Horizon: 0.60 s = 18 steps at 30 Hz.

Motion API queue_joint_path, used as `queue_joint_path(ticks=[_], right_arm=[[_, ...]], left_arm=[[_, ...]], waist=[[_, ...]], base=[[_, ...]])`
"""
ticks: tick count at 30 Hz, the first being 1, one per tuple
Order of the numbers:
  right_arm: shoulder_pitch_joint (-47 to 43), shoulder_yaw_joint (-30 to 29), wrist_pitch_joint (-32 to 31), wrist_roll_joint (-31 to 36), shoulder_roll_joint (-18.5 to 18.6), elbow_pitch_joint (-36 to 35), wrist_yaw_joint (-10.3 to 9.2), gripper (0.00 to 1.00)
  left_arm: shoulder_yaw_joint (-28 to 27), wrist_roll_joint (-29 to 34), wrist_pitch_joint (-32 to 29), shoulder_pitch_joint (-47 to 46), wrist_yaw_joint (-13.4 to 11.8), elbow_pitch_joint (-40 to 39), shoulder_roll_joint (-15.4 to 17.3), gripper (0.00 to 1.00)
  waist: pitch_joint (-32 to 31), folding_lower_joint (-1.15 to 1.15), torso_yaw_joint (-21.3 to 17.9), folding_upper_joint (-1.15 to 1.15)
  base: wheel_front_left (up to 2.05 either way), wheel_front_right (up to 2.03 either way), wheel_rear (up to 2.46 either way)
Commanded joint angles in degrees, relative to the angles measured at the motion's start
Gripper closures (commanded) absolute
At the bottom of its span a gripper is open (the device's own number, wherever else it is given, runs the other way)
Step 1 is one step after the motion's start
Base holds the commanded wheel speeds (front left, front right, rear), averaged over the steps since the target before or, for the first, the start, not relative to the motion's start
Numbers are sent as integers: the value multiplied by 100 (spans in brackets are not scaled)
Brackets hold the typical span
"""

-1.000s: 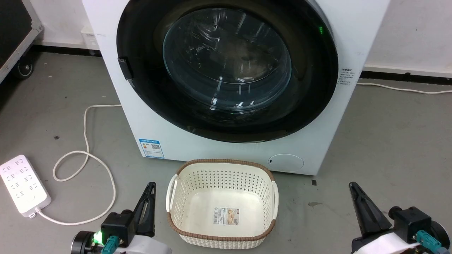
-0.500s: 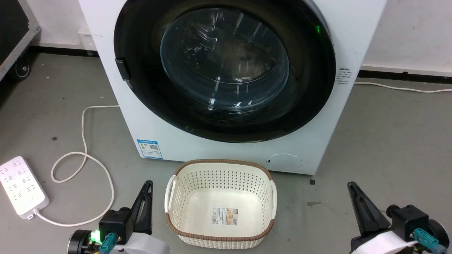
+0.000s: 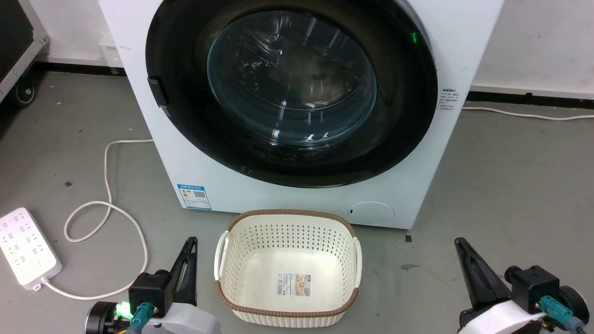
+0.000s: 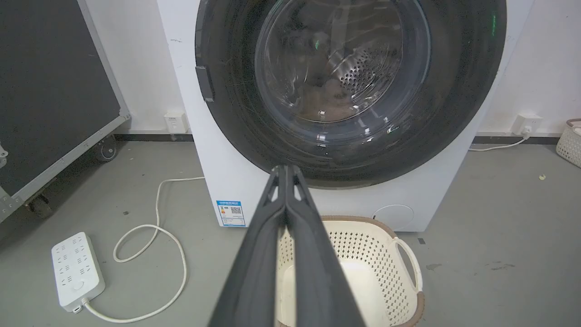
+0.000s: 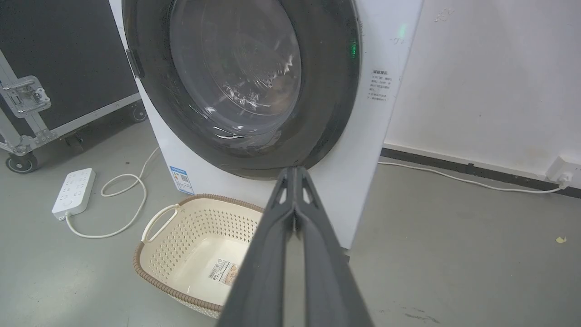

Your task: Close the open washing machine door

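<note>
The washing machine door [image 3: 292,79] is a big glossy black ring around a bulging glass bowl. It lies flat against the white machine front [image 3: 278,195], with no gap showing at its rim. A small black tab [image 3: 157,91] sits on its left edge. The door [image 4: 340,68] also faces the left wrist view, and the door [image 5: 236,68] is seen at a slant in the right wrist view. My left gripper [image 3: 191,241] is low at the left, shut and empty. My right gripper [image 3: 458,241] is low at the right, also shut and empty. Both hang well short of the machine.
A cream perforated basket [image 3: 232,241] with a brown rim stands on the floor right before the machine, between my grippers. A white power strip [image 3: 25,250] and its looping cable [image 3: 109,185] lie at the left. A black wheeled case [image 4: 45,91] stands far left.
The whole head picture has slid a little to the left, so the camera moved. The door, the basket and both grippers keep their places relative to each other.
</note>
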<state>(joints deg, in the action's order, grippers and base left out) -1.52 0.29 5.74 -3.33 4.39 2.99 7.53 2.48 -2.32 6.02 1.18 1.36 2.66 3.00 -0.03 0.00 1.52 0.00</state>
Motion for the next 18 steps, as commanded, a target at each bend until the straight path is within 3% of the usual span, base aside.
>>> queue_joint_path(ticks=[1, 18], right_arm=[[76, -7, -37, 64, -41, -56, -3, 100], [102, -15, -216, 154, -77, -137, -3, 100]], left_arm=[[-36, 51, -39, -63, -32, -43, -5, 100], [-107, 111, -226, -81, -66, -117, -7, 100]], waist=[[0, 0, -6, 0], [1, 0, -55, 0]], base=[[0, 0, 0], [0, 0, 0]])
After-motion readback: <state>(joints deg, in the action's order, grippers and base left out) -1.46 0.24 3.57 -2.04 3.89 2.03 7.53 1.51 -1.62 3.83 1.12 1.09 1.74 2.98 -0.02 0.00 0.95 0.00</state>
